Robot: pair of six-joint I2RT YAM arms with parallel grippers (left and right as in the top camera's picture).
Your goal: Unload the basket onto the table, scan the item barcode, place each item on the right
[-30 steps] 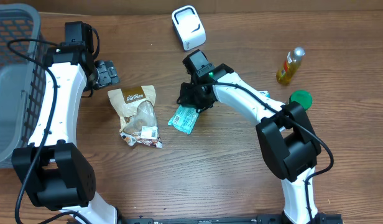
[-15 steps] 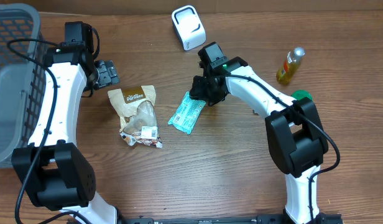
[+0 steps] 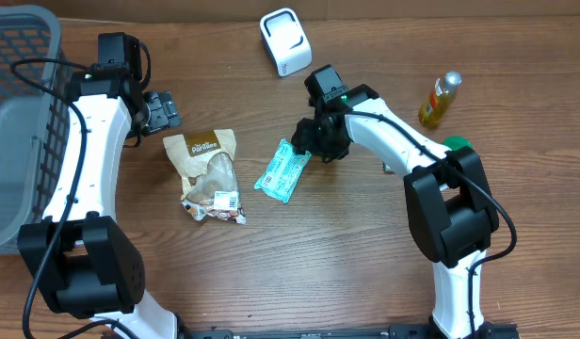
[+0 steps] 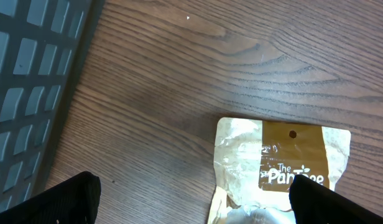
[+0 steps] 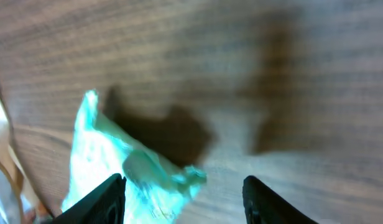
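Teal packet lies on brown wood-grain table.

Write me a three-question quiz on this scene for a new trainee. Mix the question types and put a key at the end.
1. True or false: the teal packet lies inside the grey basket.
2. Which item lies nearest the left claw? A) brown snack bag B) yellow bottle C) green lid
3. Fill in: over one end of the teal packet, the right claw has its jaws ____, with nothing gripped between them.

Key: 1 false, it lies flat on the table; 2 A; 3 open.
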